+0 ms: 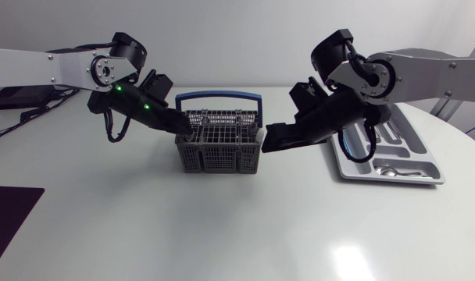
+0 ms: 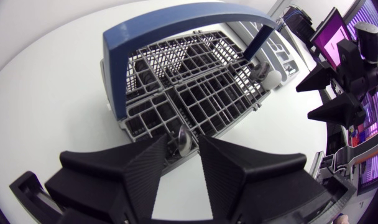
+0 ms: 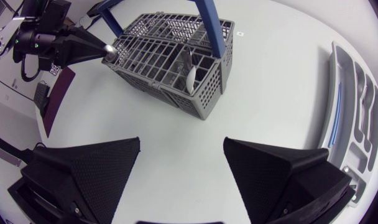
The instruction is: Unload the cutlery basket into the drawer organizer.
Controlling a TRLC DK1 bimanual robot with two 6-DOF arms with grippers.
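The grey wire cutlery basket [image 1: 219,148] with a blue handle [image 1: 218,97] stands mid-table. My left gripper [image 1: 184,129] is at the basket's left rim, partly open around the rounded metal end of a spoon [image 2: 183,138] that rises from a corner compartment. In the right wrist view that spoon end [image 3: 112,55] shines at the left fingertips. Another spoon [image 3: 188,73] stands in a compartment on the basket's [image 3: 164,56] other side. My right gripper [image 1: 276,139] hangs open and empty beside the basket's right side. The grey drawer organizer [image 1: 343,168] lies further right with cutlery in its slots.
A dark mat [image 1: 7,215] lies at the table's front left corner. Cables and a black box [image 1: 19,97] sit at the back left. The organizer [image 3: 357,106] runs along the table's right edge.
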